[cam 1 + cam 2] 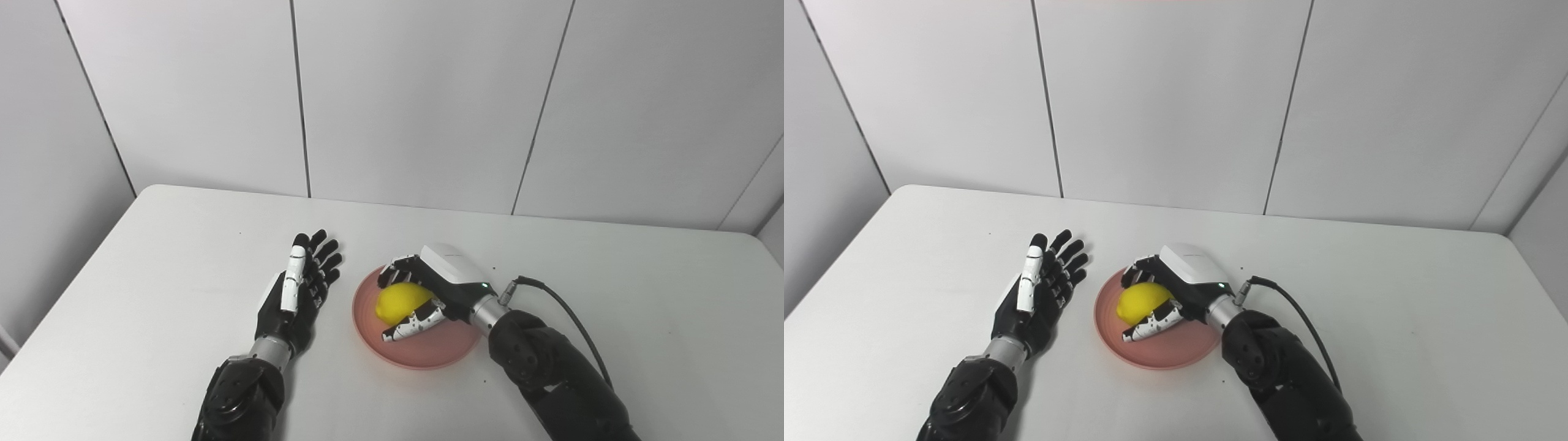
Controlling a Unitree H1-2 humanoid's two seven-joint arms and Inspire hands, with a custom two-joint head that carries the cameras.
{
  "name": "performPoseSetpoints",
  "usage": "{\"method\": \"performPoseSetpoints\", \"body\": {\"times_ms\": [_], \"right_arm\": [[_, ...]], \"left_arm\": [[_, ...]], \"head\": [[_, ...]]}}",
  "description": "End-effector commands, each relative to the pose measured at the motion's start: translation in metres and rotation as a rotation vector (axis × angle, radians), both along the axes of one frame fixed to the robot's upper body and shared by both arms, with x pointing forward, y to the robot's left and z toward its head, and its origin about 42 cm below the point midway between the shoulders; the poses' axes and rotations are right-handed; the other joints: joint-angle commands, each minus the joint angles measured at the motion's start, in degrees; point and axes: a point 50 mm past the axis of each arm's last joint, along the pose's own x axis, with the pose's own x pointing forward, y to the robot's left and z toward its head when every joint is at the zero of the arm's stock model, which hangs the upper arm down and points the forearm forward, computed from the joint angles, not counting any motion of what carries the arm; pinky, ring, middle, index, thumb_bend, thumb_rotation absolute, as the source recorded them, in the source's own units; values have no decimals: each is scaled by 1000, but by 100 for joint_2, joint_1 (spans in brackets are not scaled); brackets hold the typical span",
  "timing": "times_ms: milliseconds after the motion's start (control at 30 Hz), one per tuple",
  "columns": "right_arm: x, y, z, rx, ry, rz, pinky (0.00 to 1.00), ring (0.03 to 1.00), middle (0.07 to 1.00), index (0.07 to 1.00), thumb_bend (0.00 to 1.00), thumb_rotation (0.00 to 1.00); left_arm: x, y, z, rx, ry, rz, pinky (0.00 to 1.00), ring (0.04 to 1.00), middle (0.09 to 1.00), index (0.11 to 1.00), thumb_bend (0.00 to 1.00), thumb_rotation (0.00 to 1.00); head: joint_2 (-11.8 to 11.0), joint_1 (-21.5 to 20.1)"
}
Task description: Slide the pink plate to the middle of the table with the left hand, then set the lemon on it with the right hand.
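The pink plate [429,350] lies near the middle of the white table [153,257]. A yellow lemon [401,301] sits over the plate's left part, and my right hand [438,288] is wrapped around it, fingers behind and thumb in front. Whether the lemon touches the plate I cannot tell. My left hand [300,288] rests on the table just left of the plate, open, fingers stretched and pointing away, a small gap apart from the rim. In the right eye view the same lemon [1142,302] and plate [1164,352] show.
A black cable [569,312] runs from my right wrist along the forearm. White wall panels stand behind the table's far edge [429,208]. Bare tabletop spreads to the far left and right.
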Motion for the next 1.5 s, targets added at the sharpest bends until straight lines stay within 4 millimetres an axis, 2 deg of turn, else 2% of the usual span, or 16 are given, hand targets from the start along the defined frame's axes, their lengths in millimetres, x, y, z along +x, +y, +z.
{"method": "performPoseSetpoints", "body": {"times_ms": [0,100,567,1100,1267,1467], "right_arm": [[3,1,16,19,-29,16,481,551,610,637,941,388],[2,-1,15,18,-27,19,531,597,650,665,993,441],[-4,-2,26,39,-57,44,644,699,739,732,1000,490],[-12,-10,48,109,-83,43,640,701,739,754,1000,515],[-15,-14,56,125,-86,30,686,742,772,780,1000,516],[-24,-22,74,172,-110,21,693,745,778,794,1000,517]], "left_arm": [[5,0,14,4,-50,-14,980,950,951,948,586,1000],[5,0,14,3,-49,-13,978,949,950,947,585,1000],[5,0,16,1,-50,-16,977,950,951,949,586,1000],[6,1,15,1,-50,-14,977,947,947,947,588,1000],[7,1,15,3,-48,-13,976,948,948,946,591,1000],[7,1,16,2,-51,-15,973,948,948,947,590,1000]], "head": [[-8,5],[-6,1],[-3,-9],[5,-27],[3,-27],[-3,-49]]}}
